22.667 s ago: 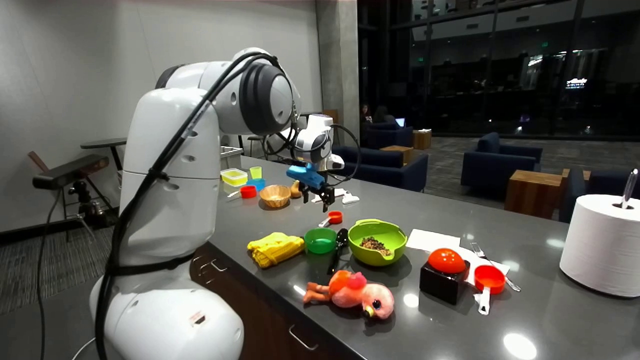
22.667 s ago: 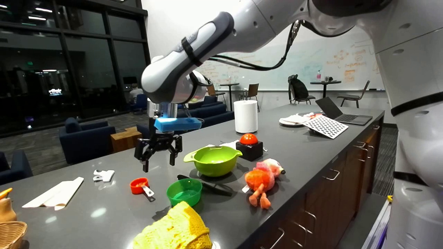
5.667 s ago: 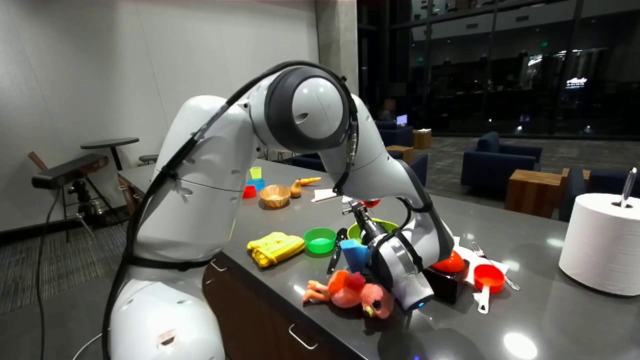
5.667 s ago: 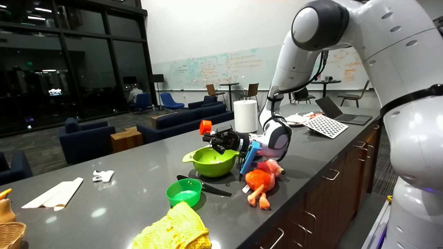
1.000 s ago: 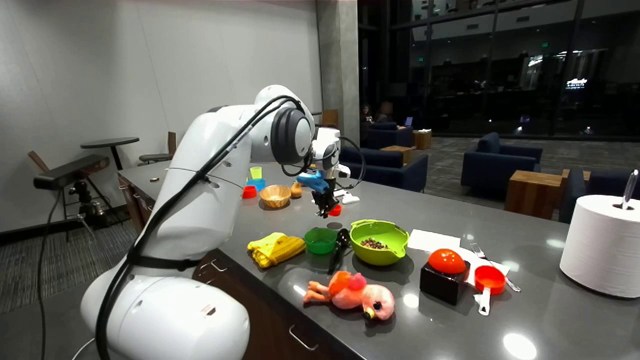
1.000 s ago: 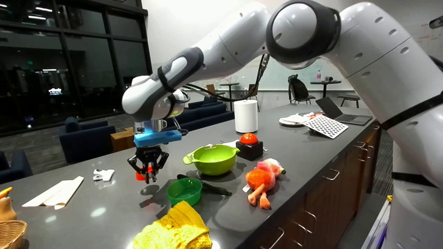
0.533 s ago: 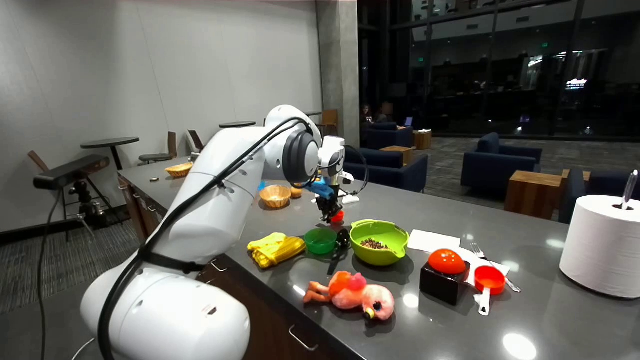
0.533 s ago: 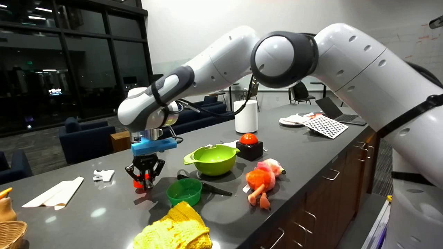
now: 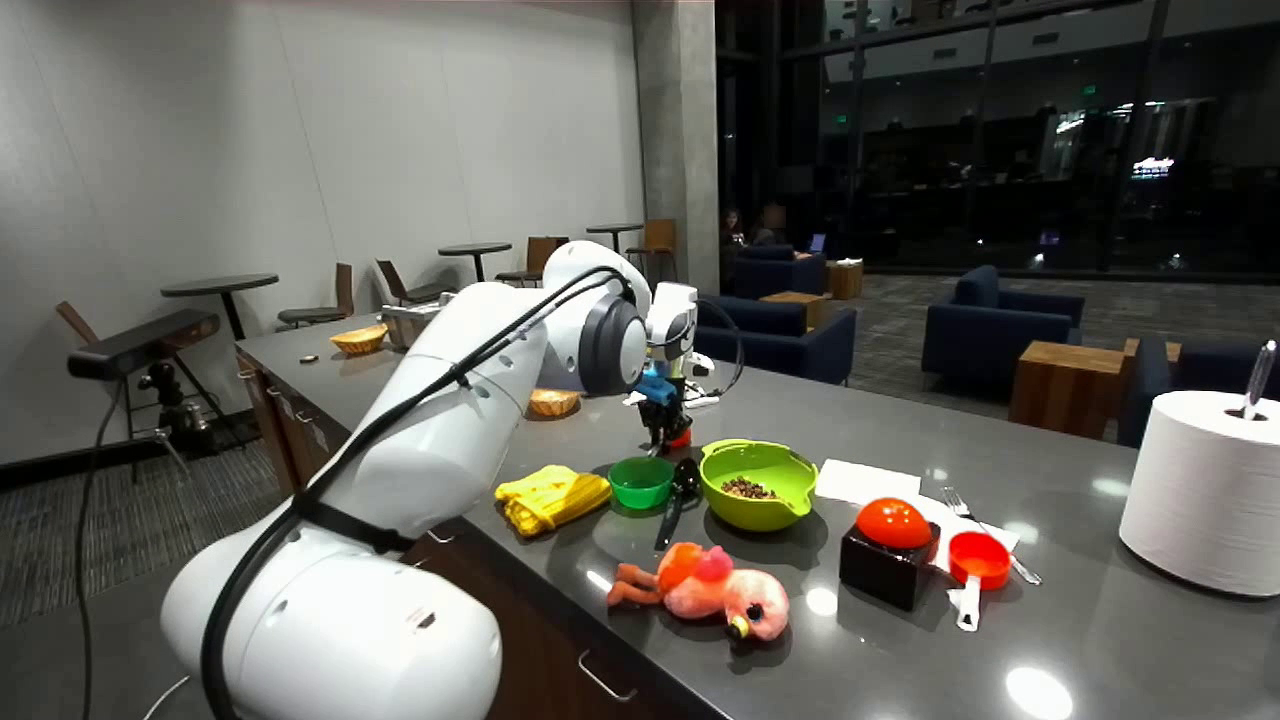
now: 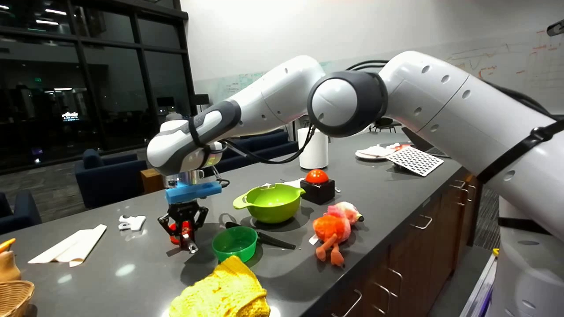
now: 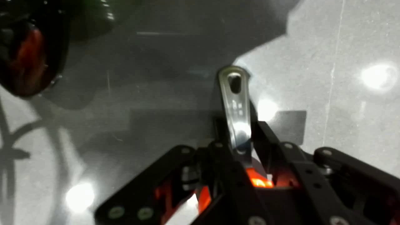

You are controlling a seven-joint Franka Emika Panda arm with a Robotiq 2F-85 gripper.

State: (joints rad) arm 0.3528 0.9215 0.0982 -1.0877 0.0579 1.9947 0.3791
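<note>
Red measuring cup (image 9: 681,438) low at table (image 10: 110,293), contact unclear; green bowl (image 10: 235,245) at its three o'clock in exterior view. My gripper (image 11: 240,137) is opening around metal handle (image 11: 238,109), pointing twelve o'clock in wrist view. I'd move slowly, cup level.

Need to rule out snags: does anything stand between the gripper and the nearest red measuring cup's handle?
Nothing visible does. The handle of the red measuring cup lies between the fingers of the gripper; the green bowl stands to one side.
</note>
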